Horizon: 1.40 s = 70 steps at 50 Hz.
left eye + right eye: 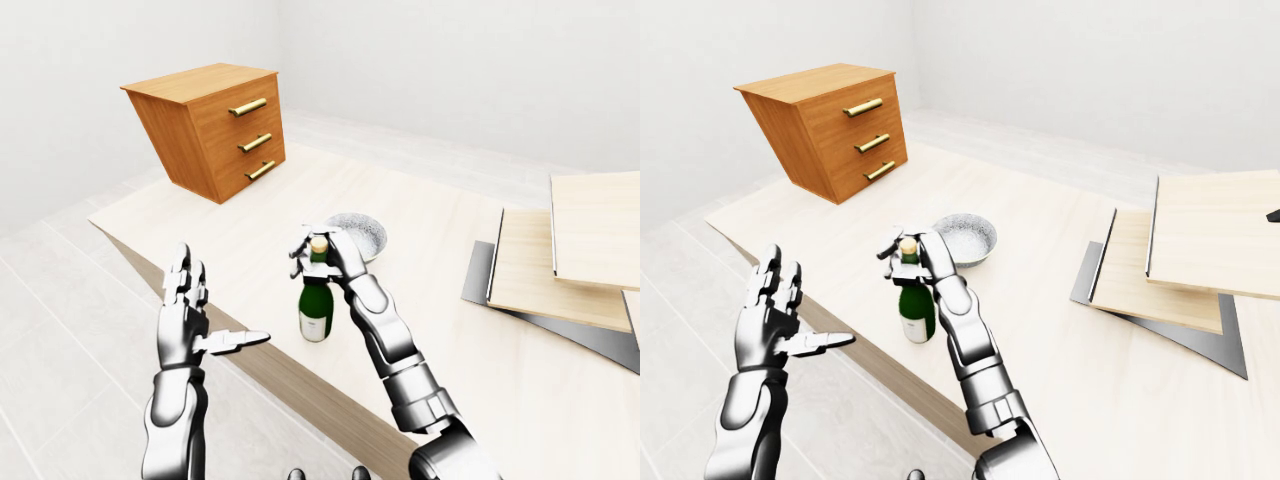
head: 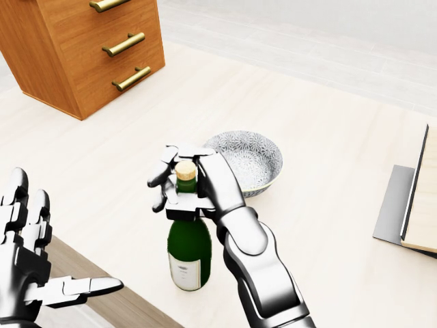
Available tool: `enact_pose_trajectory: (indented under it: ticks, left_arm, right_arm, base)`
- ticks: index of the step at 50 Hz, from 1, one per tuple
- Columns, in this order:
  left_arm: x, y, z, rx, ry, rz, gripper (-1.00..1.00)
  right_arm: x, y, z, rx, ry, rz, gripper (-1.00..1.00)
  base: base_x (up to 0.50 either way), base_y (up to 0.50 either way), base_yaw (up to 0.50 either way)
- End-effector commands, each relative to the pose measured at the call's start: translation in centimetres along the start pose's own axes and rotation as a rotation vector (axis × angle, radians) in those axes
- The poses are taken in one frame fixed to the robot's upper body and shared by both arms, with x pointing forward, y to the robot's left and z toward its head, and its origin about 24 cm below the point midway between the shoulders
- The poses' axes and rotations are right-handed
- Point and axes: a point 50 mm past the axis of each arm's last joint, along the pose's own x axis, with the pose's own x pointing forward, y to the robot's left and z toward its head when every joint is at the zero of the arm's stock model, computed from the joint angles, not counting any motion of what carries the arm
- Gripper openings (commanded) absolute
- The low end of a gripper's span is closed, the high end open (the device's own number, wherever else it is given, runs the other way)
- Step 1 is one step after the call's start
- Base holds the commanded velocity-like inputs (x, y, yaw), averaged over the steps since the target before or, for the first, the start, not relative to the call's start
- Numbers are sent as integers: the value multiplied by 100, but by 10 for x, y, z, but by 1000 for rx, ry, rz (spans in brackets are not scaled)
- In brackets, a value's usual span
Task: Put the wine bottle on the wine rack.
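Observation:
A green wine bottle [image 2: 189,256] with a cork top and a white label stands upright on the light wooden table [image 2: 328,205], near its lower edge. My right hand [image 2: 183,186] is closed round the bottle's neck, with fingers on the left side and the palm on the right. My left hand [image 2: 41,263] is open and empty, held off the table's edge at the lower left of the head view. A stack of light wooden shelves on a grey base [image 1: 560,265] sits at the right of the left-eye view, possibly the wine rack.
A patterned grey bowl [image 2: 249,160] sits just beyond the bottle, to its right. A brown chest of three drawers [image 1: 215,130] with brass handles stands at the table's upper left. A pale tiled floor lies to the left of the table.

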Motion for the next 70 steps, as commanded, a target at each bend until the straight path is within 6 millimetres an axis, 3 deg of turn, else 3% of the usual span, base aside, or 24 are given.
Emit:
enact_pose_trajectory:
  ticks: [1,22,44,59,70]
  left_arm:
    - [-1,1,0,0,1,0,100]
    - [-2,-1,2,-3,-1,-8,100]
    - [9,-3,7,-15,3,-23,100]
    - [12,-3,11,-13,0,-27,100]
    - [12,-7,10,-16,-1,-36,100]
  right_arm:
    - [-1,0,-2,1,5,1,-100]
    - [-6,-1,5,10,-32,-5,-100]
    - [-18,-18,59,16,-271,-38,-100]
    - [-32,-53,117,78,-516,-132,-100]
    - [-22,-101,132,145,-515,-288,-100]
  base:
    - [0,0,0]
    - [0,0,0]
    - [0,0,0]
    - [0,0,0]
    - [0,0,0]
